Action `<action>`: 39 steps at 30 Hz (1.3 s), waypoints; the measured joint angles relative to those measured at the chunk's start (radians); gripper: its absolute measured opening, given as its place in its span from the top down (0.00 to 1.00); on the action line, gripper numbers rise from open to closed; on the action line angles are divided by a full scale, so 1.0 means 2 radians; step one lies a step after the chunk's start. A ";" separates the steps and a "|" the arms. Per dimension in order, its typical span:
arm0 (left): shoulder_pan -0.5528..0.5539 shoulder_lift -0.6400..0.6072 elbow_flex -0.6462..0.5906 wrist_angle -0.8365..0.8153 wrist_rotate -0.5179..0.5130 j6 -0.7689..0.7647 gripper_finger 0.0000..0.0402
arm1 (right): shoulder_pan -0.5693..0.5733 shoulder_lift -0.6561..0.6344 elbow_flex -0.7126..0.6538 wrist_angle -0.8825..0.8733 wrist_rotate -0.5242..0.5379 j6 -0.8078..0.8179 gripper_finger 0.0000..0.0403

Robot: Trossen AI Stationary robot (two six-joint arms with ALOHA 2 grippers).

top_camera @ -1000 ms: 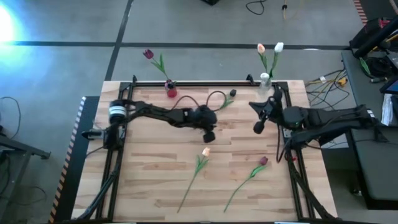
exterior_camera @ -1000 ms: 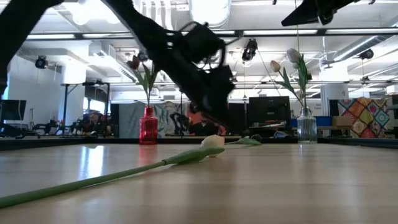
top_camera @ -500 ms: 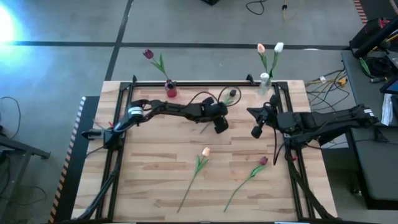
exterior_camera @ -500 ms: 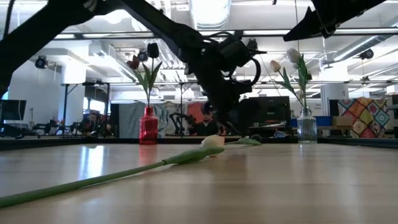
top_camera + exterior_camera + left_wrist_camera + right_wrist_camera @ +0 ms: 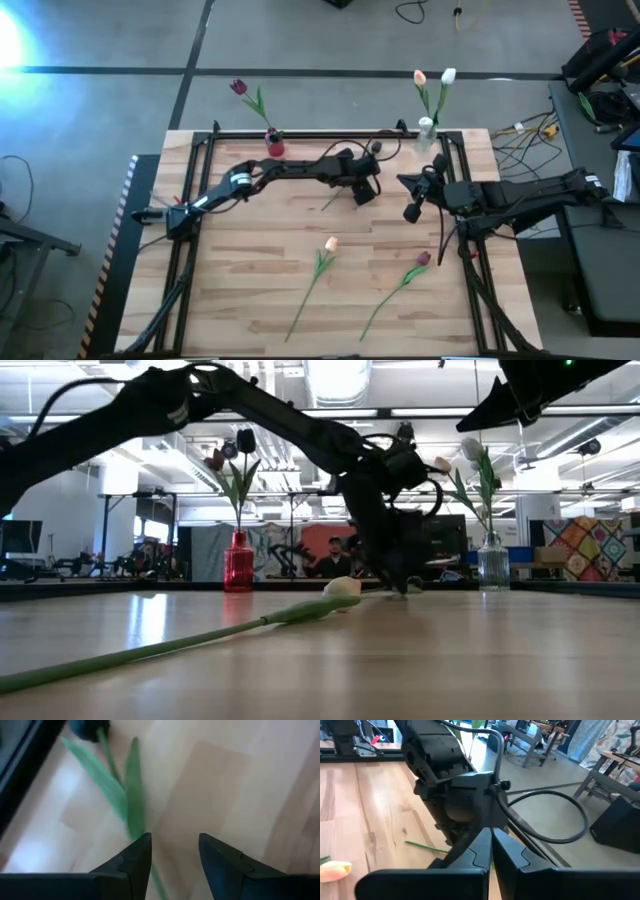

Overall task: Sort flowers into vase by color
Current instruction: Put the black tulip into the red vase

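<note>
A dark-headed tulip point(image 5: 375, 148) lies on the table near the far edge; its stem and leaves point(image 5: 120, 795) run toward the near left. My left gripper point(image 5: 172, 845) hovers open just above this stem, pointing steeply down; the stem passes beside and under one finger, apart from it as far as shows. My right gripper point(image 5: 412, 208) hangs shut in the air to the right, holding nothing. A peach tulip point(image 5: 331, 243) and a red tulip point(image 5: 423, 258) lie flat farther forward. The red vase point(image 5: 275, 148) holds a maroon tulip; the clear vase point(image 5: 426, 130) holds a peach and a white one.
Both vases stand on the table's far edge, the red one left of my left gripper and the clear one right of it. A black frame point(image 5: 300, 133) runs along the table's far edge. Bare wood lies between the two loose tulips and the near edge.
My left gripper has travelled from the table's middle toward the far right, reaching the dark tulip, and has sunk and tipped more steeply downward. The flowers lie where they were.
</note>
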 joint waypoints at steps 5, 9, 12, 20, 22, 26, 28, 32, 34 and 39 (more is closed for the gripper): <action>0.006 0.029 0.053 -0.045 0.042 0.013 0.67 | 0.000 0.000 -0.002 0.000 -0.001 0.005 0.98; 0.007 0.041 0.079 -0.078 0.044 0.036 0.81 | 0.000 0.000 -0.005 0.000 -0.001 0.008 0.98; 0.007 0.039 0.077 -0.082 0.048 0.053 0.95 | 0.000 0.000 -0.007 -0.001 -0.001 0.011 0.98; 0.004 0.025 0.071 -0.096 0.043 0.067 1.00 | 0.000 0.000 -0.013 0.000 -0.001 0.011 0.98; 0.003 0.020 0.067 -0.092 0.043 0.067 1.00 | 0.000 0.000 -0.015 0.000 -0.001 0.010 0.98; 0.002 0.015 0.042 -0.066 0.046 0.054 1.00 | 0.000 0.001 -0.016 0.000 -0.001 0.009 0.98; 0.001 0.007 0.023 -0.051 0.047 0.050 1.00 | 0.000 0.001 -0.017 0.000 -0.001 0.009 0.98; -0.003 -0.024 -0.030 -0.018 0.048 0.044 1.00 | 0.000 0.001 -0.017 0.000 -0.001 0.007 0.98; -0.003 -0.049 -0.064 0.005 0.049 0.034 1.00 | 0.000 0.001 -0.017 0.000 0.000 0.004 0.98; -0.003 -0.138 -0.177 0.075 0.048 0.019 1.00 | 0.000 0.001 -0.017 0.000 0.000 0.003 0.98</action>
